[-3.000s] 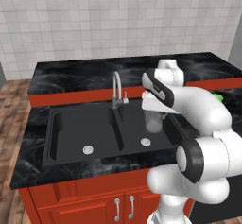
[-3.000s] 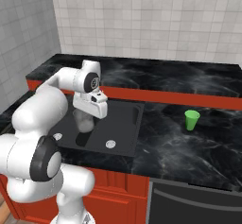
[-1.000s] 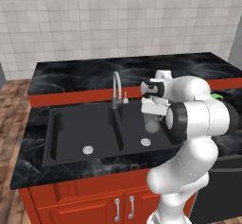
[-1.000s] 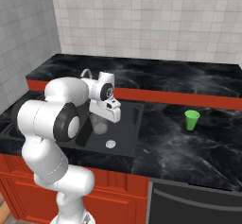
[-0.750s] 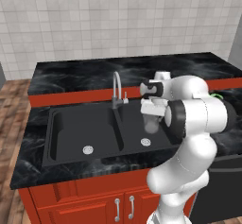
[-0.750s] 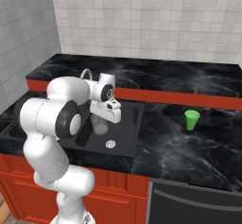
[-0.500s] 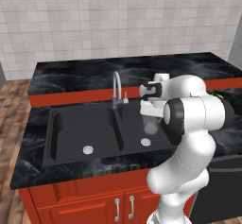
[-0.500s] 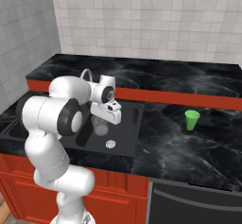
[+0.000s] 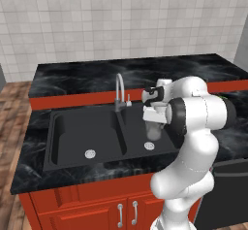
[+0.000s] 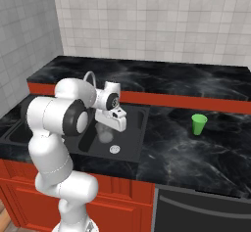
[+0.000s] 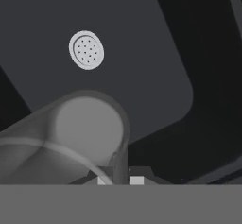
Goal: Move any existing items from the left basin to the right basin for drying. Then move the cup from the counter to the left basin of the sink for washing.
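Gripper nearly fully closed, pinching the rim of the grey translucent tumbler between its fingertips. Tumbler held over the right basin of the black double sink, hanging just above the basin floor and slightly back of the round silver drain; from the hand view, the glass tilted toward the lens with that drain beyond its base. Right of the silver gooseneck tap, at the sink's middle divider. Left basin of the sink bare apart from its own drain. Bright green cup upright on the black marble-look counter, well apart from the sink, to the sink's right.
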